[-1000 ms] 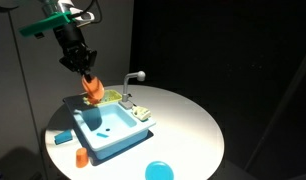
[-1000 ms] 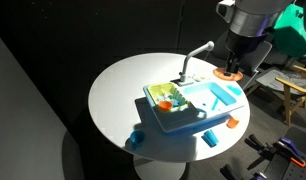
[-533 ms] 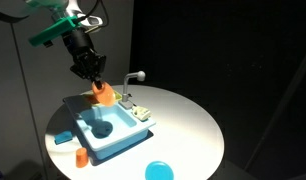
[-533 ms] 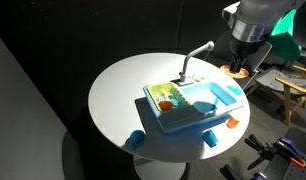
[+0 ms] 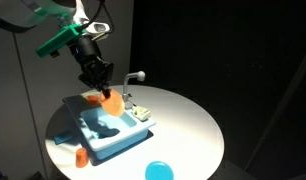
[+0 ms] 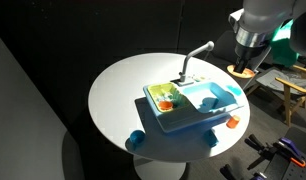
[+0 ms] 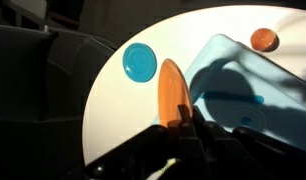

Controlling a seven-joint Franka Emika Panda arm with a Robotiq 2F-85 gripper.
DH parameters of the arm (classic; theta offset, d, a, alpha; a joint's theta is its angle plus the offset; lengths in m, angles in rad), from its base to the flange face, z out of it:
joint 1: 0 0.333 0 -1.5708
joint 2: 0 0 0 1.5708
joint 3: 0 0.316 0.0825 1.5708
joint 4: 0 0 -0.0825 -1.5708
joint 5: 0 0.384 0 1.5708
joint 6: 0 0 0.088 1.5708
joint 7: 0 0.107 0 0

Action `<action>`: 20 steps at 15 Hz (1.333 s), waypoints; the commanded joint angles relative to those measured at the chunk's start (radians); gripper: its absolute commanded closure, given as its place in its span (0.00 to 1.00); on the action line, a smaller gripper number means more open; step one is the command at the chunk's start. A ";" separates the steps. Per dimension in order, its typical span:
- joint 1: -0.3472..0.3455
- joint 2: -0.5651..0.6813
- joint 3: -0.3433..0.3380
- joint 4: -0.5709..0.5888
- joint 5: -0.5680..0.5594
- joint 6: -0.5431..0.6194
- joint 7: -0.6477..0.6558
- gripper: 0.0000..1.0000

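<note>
My gripper (image 5: 103, 88) is clamped shut on the rim of a flat orange plastic plate (image 5: 111, 99), which hangs edge-on just below the fingers. A light blue moulded plastic toy sink (image 5: 103, 128) lies below the gripper and partly to one side.

The hold is thin. I judge that the smooth, hard plate could pivot or slide out, strike the sink's rim and skid across the round white table (image 7: 105, 105). A careless sweep could also clip the grey curved faucet (image 5: 133, 77) just beyond the gripper.

In the wrist view the held plate reads as a narrow oval sliver. Well ahead of the gripper lies a glossy round blue plate (image 7: 139, 62). Off to the side, past the sink, stands a small orange cup (image 7: 263, 39).
</note>
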 commanded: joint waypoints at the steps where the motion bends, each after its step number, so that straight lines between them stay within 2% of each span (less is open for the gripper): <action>1: -0.026 0.015 -0.026 -0.019 -0.060 0.044 0.063 0.99; 20: -0.083 0.187 -0.156 0.009 -0.339 0.231 0.271 0.99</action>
